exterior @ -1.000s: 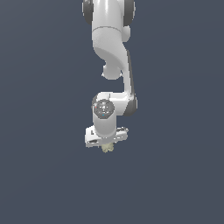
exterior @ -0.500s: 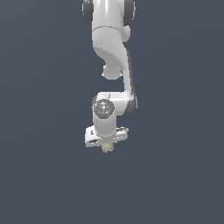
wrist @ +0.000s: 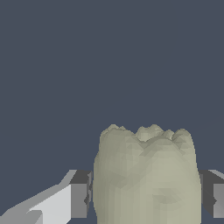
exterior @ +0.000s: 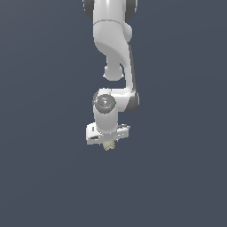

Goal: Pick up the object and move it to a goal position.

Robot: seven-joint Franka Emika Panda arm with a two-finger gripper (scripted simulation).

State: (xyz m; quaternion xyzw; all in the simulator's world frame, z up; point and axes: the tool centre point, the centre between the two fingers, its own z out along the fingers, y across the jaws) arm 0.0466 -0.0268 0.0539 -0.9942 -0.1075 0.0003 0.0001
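Your tool (exterior: 108, 141) is clamped on the lumpy beige object (wrist: 146, 175) — it sits squarely between the fingers (wrist: 79, 194), directly beneath the wrist.

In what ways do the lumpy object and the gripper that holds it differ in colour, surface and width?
Colour: the object is pale yellowish-beige, while the gripper is white with dark fingers. Surface: the object is lumpy and uneven; the gripper is smooth with straight edges. Width: in the exterior view the object is much narrower than the gripper above it. Both hang together beneath the arm, the fingers on either side of the object.
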